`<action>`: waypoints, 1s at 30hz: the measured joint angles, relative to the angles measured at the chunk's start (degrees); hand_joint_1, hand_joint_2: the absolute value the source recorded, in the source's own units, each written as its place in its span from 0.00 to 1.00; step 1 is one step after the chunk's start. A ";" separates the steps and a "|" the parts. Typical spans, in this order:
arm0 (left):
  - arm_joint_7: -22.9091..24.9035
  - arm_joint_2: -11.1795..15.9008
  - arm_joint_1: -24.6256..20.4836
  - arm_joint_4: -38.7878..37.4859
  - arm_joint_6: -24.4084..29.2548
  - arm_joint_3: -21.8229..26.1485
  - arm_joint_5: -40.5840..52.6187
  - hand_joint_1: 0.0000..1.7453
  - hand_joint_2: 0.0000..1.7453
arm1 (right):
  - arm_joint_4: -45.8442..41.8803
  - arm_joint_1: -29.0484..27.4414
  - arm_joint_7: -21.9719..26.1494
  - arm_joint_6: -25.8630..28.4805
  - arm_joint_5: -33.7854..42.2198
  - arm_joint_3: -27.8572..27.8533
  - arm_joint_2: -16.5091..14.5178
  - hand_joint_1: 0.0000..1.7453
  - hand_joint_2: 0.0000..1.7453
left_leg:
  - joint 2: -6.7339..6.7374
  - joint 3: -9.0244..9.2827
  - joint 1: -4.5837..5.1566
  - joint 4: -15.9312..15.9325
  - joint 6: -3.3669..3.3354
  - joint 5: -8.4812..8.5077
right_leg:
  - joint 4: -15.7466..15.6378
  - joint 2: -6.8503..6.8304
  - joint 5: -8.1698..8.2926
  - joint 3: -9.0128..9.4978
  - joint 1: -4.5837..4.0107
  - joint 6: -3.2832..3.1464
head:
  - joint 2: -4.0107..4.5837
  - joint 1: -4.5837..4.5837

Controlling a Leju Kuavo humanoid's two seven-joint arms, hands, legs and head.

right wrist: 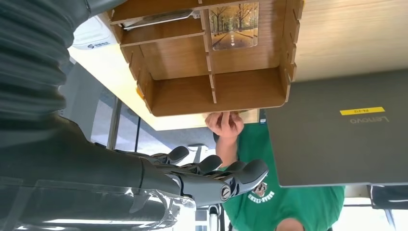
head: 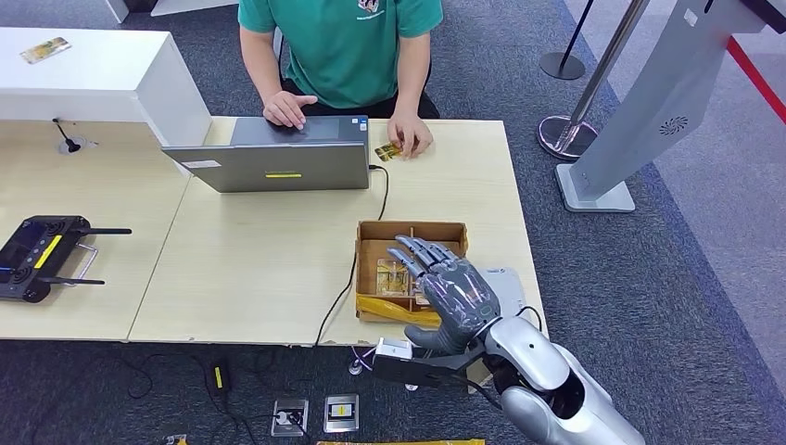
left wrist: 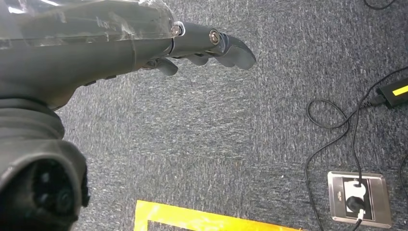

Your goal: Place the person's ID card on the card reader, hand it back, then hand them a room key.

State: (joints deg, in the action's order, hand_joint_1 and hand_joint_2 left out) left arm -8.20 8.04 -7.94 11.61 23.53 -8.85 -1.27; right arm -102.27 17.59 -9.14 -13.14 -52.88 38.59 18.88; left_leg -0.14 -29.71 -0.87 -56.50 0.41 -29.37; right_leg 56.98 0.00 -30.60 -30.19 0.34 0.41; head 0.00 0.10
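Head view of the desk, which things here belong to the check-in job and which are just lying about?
Belong to the job:
card under the person's hand
wooden box with cards inside
white device beside the box, possibly the card reader
right robot hand, open above the box

Just lying about:
laptop
black controller
card on the white counter
floor sockets

Grey-blue carpet (head: 649, 278) covers the floor. A pale wooden table (head: 259, 269) fills the middle, joined at 9 o'clock by a second table (head: 83, 232) of the same wood. A white counter (head: 102, 69) stands at 10 o'clock. At 2 o'clock a grey slanted kiosk (head: 640, 120) rests on a flat base, with chrome barrier posts (head: 570, 120) just beside it. At 6 o'clock, floor sockets (head: 315, 413) sit in the carpet with black cables (left wrist: 337, 130) and yellow tape (left wrist: 192, 219) near them. Lighting is even and bright.
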 joint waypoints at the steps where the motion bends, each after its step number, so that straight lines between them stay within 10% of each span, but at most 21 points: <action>1: 0.00 -0.01 -0.01 0.00 -0.02 0.00 0.02 0.00 0.00 | 0.40 0.11 -0.01 0.03 -0.06 0.01 -0.22 0.00 1.00 | 0.00 0.00 0.00 0.00 0.00 0.00 | 0.00 0.00 0.00 0.00 0.00 0.00 | 0.00 -0.01; 30: 0.00 -0.16 -0.02 0.00 0.11 -0.20 -1.26 0.00 0.00 | 6.84 -1.21 -5.20 -0.21 -1.44 -0.13 -2.36 0.00 1.00 | 0.01 0.04 0.00 0.00 0.00 0.00 | 0.00 0.02 0.00 -0.01 0.00 0.00 | 0.00 -0.01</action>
State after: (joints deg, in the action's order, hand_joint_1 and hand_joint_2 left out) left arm -8.20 7.87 -7.96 11.61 23.64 -9.05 -2.52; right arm -95.43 16.38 -14.34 -13.34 -54.33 38.47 16.52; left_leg -0.14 -29.67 -0.87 -56.51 0.41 -29.37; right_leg 56.98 0.02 -30.60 -30.20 0.34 0.41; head 0.00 0.10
